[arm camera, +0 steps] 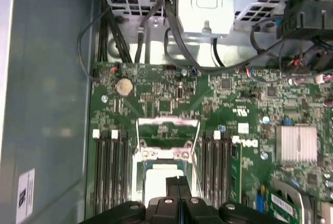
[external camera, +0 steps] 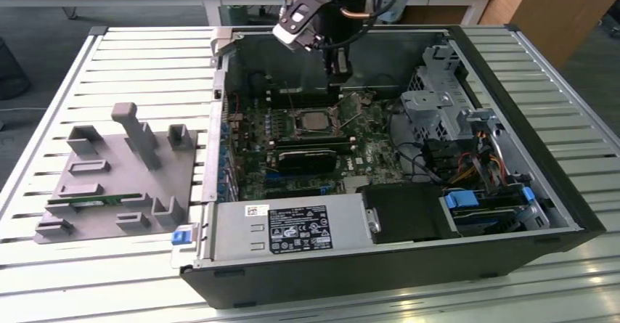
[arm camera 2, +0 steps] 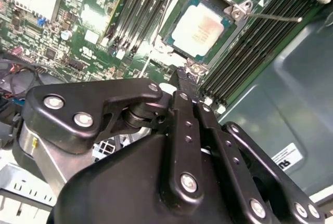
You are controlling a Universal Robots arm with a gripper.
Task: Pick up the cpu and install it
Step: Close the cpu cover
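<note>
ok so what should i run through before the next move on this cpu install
1. cpu in the socket: ok, it lies flat inside the socket frame.
2. end effector free of the cpu: ok, its fingers are together with nothing between them.
3. hold-down plate closed over the cpu: not ok, it stands flipped open.
4. lever latched: not ok, the thin rod sticks out across the memory slots.
5. cpu corner matched to the socket mark: cannot tell.
</note>
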